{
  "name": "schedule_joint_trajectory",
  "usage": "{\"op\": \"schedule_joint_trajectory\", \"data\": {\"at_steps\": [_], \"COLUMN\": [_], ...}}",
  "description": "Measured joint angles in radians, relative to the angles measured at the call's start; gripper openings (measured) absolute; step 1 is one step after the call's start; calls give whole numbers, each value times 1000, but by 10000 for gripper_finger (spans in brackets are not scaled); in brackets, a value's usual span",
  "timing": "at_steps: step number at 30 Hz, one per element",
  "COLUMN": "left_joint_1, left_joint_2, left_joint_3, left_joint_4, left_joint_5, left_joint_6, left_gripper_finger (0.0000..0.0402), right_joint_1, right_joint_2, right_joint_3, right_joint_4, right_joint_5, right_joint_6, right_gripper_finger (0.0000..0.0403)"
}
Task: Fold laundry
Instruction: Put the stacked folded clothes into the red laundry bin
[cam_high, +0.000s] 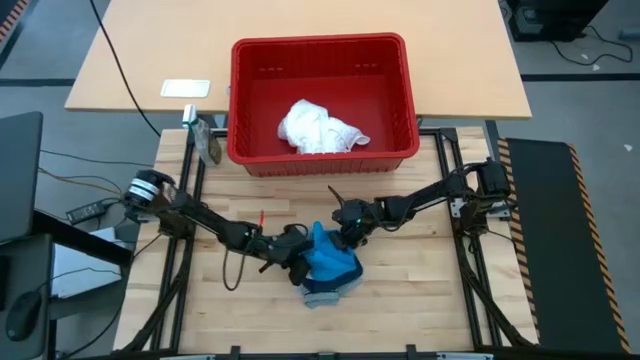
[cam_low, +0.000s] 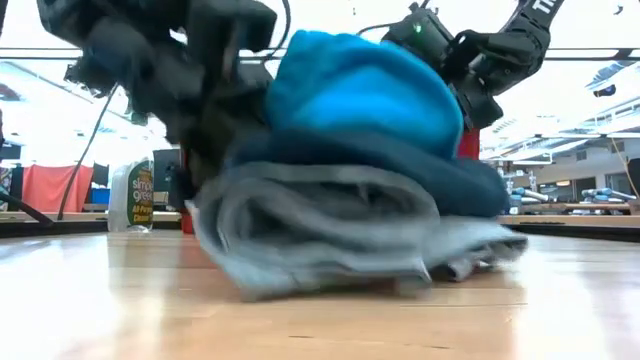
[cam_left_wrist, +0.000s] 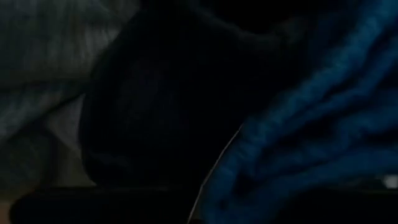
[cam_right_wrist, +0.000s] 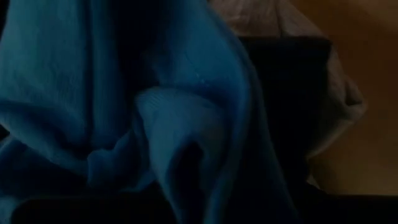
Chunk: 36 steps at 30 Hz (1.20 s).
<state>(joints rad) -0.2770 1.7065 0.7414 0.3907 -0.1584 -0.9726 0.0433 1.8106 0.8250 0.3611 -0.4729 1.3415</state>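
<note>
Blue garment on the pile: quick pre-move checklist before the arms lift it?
1. Bright blue garment on top of the pile: ok, it lies over the navy garment and the grey T-shirt.
2. Left gripper at the pile's left edge, right gripper at its far edge: ok.
3. Firm pinch on the blue cloth alone: cannot tell, the fingers are buried in fabric.
4. Lower layers free of the grip: cannot tell; navy and grey show close in the left wrist view.
5. White cloth out of the way: ok, it lies in the red basket.
6. Wooden table around the pile free of other things: ok.
</note>
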Motion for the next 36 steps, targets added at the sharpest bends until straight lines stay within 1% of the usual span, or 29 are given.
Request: {"op": "schedule_joint_trajectory", "data": {"at_steps": [2, 6, 8, 12, 15, 19, 24, 27, 29, 32, 34, 36], "left_joint_1": [1, 4, 17, 86, 161, 263, 416, 549, 651, 796, 877, 947], "left_joint_2": [-66, -214, -282, -392, -442, -445, -407, -380, -359, -306, -254, -196], "left_joint_3": [0, 4, 5, 7, 42, 173, 388, 500, 546, 589, 607, 616], "left_joint_4": [-53, -159, -187, -189, -240, -377, -580, -686, -706, -686, -685, -692], "left_joint_5": [17, 17, 14, 12, 8, -6, -4, 16, 86, 204, 282, 356], "left_joint_6": [-4, -30, -35, -34, -16, 72, 272, 349, 396, 444, 482, 498], "left_gripper_finger": [78, 72, 72, 71, 71, 71, 71, 70, 70, 70, 70, 70], "right_joint_1": [-5, -34, -62, -141, -210, -305, -437, -533, -598, -692, -732, -757], "right_joint_2": [-24, -95, -138, -214, -255, -301, -327, -314, -283, -196, -117, -38], "right_joint_3": [7, 35, 52, 85, 118, 183, 305, 385, 443, 533, 589, 634], "right_joint_4": [12, 15, 15, 12, -9, -78, -189, -243, -246, -249, -252, -260], "right_joint_5": [-14, -50, -69, -109, -122, -146, -175, -140, -137, -171, -196, -199], "right_joint_6": [3, 1, -8, -43, -85, -162, -301, -372, -405, -432, -452, -460], "right_gripper_finger": [88, 87, 87, 87, 87, 87, 85, 84, 84, 84, 84, 84]}}
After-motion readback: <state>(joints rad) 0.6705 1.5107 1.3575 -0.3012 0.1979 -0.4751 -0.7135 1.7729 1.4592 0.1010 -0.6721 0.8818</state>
